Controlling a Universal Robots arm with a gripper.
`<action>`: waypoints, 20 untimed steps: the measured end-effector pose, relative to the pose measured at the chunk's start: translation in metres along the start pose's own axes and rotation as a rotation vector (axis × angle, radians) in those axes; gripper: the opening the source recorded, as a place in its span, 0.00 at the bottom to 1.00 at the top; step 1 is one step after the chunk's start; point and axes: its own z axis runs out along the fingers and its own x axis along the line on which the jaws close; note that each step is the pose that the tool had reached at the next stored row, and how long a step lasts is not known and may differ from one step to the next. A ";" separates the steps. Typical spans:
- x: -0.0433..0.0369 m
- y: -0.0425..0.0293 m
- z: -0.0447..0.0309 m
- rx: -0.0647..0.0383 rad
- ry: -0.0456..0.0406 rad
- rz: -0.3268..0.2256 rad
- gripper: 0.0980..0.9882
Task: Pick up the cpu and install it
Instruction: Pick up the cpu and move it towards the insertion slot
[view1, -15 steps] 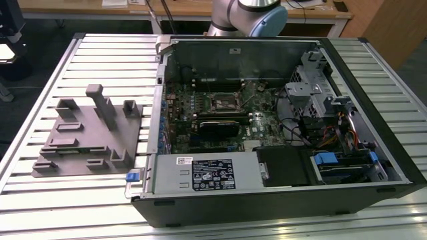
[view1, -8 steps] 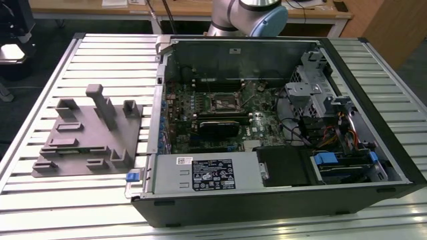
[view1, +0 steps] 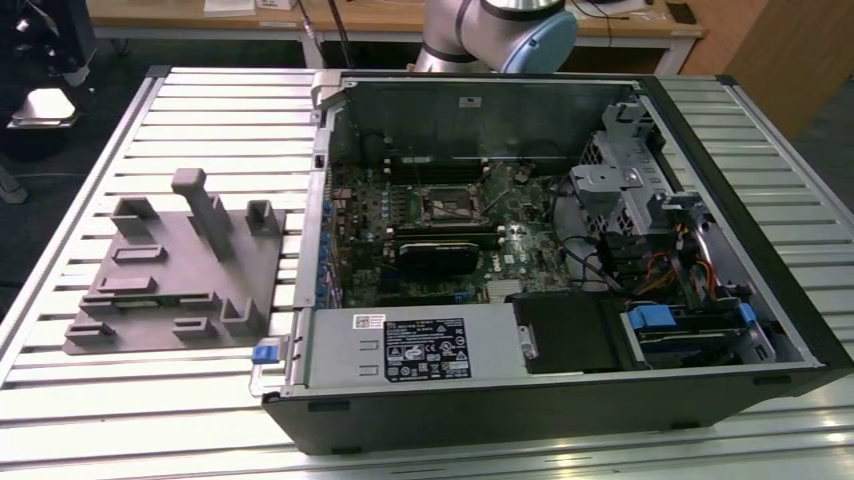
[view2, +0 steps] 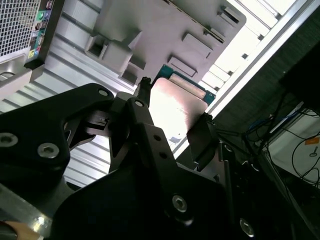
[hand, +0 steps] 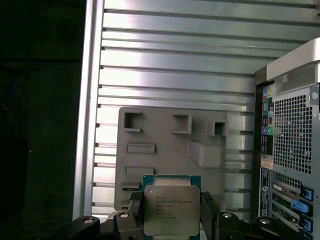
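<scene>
one cpu (hand: 171, 207) pinched in one gripper (hand: 171, 214), held over one gray fixture tray (hand: 160, 135), one slatted tabletop (hand: 175, 60), one open computer case (view1: 561, 410)

The hand (hand: 172, 212), facing down, pinches the cpu's (hand: 171, 207) opposite edges between two black fingers (hand: 136, 207).

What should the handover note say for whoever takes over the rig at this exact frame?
Gripper: shut on the cpu, one finger on each of two opposite edges, as both wrist views show.
Cpu: lifted off the table, with the gray fixture tray beyond it, outside the open computer case.
Done: the pick-up.
Left: the install; the cpu is not yet on the motherboard.
</scene>
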 end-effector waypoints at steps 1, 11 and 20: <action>-0.0028 -0.0001 0.0001 0.000 -0.0001 0.000 0.50; -0.0286 -0.0009 0.0007 0.000 0.0001 0.000 0.50; -0.0517 -0.0017 0.0013 0.000 0.0000 0.000 0.50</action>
